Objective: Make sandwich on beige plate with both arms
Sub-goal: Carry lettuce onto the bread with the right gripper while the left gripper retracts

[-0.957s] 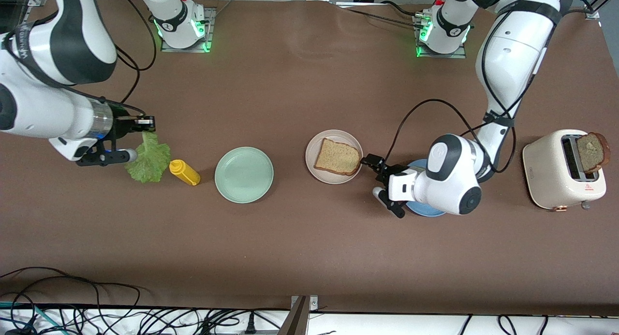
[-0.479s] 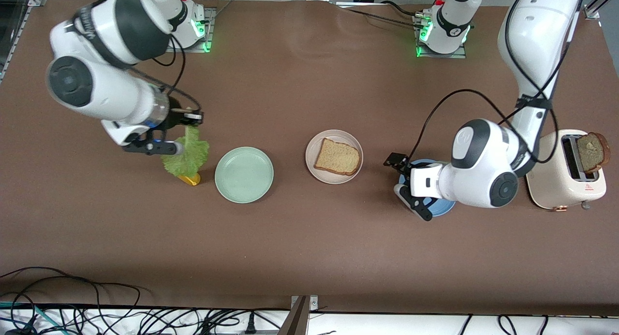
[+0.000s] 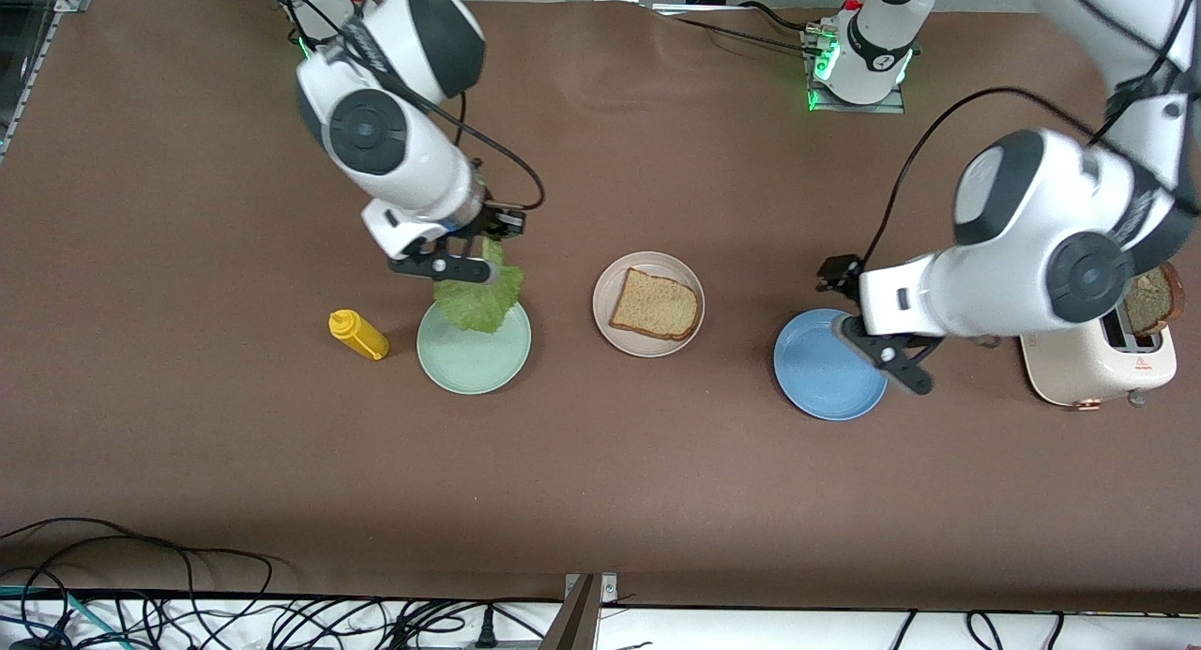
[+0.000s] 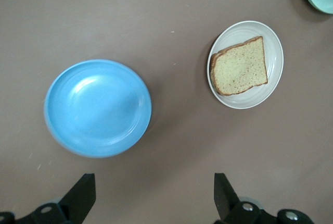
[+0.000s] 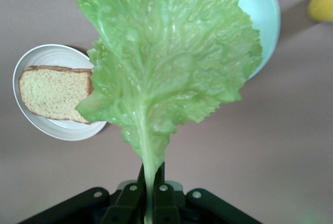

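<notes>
Front view is showing the right gripper (image 3: 494,240) pinching a lettuce leaf (image 3: 480,298) by its stem, the leaf hanging over the mint green plate (image 3: 474,355), which lies toward the right arm's end of the bench (image 3: 600,500) from the beige plate (image 3: 648,304). A second ago this leaf was hanging near the yellow mustard bottle (image 3: 357,334), farther out toward that same end; it is now travelling toward the beige plate, so the lettuce step is looking well under way. The beige plate is carrying one bread slice (image 3: 656,305), bare on top. The left gripper (image 3: 868,317), fingers spread and holding nothing, is hanging over the edge of the blue plate (image 3: 826,364), which lies toward the left arm's end from the beige plate; it has been pulling back from the beige plate toward the toaster (image 3: 1093,355), where the second slice (image 3: 1152,301) is sticking up. Judgement: the sandwich is roughly a third built; lettuce placement is coming next.
</notes>
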You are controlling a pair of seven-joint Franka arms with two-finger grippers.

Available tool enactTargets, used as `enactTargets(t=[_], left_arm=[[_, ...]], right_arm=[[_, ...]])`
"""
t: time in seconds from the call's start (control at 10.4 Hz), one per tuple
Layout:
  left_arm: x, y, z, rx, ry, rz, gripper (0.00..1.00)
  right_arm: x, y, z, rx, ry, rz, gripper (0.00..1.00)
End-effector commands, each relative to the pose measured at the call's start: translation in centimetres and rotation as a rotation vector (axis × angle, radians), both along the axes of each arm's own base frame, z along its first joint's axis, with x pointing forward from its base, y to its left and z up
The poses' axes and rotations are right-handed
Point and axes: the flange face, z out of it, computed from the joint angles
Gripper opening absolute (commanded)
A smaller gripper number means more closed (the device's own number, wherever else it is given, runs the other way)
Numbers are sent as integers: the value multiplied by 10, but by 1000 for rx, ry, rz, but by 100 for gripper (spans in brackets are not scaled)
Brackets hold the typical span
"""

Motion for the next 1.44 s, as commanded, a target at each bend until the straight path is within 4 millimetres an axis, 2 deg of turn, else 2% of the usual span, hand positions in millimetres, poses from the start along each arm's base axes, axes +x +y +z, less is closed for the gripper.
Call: enactTargets(t=[0.0,0.29,0.48,0.67,0.86,1.15,1.34], left_arm=[[-17,18,33,65,-10,74,100],[-35,35,75,135,-73,87,100],[-51,57,96,166,-101,129,100],[-56,84,97,196,-97,183,100],[-62,104,91,203,-82,214,100],[-54,120,89,199,-138,238,100],[-51,129,89,195,-133,258,100]], right_arm=[[-6,47,-36,22,-40,-68,0],[-30,113,-63,15,-73,-88,0],[-43,149,-84,30,-85,-83,0],[-56,175,-110,50,-89,-75,0],[-65,195,-124,88,-112,-67,0],[-69,215,-153,118,-151,-60,0],[-65,221,-163,121,-153,-64,0]])
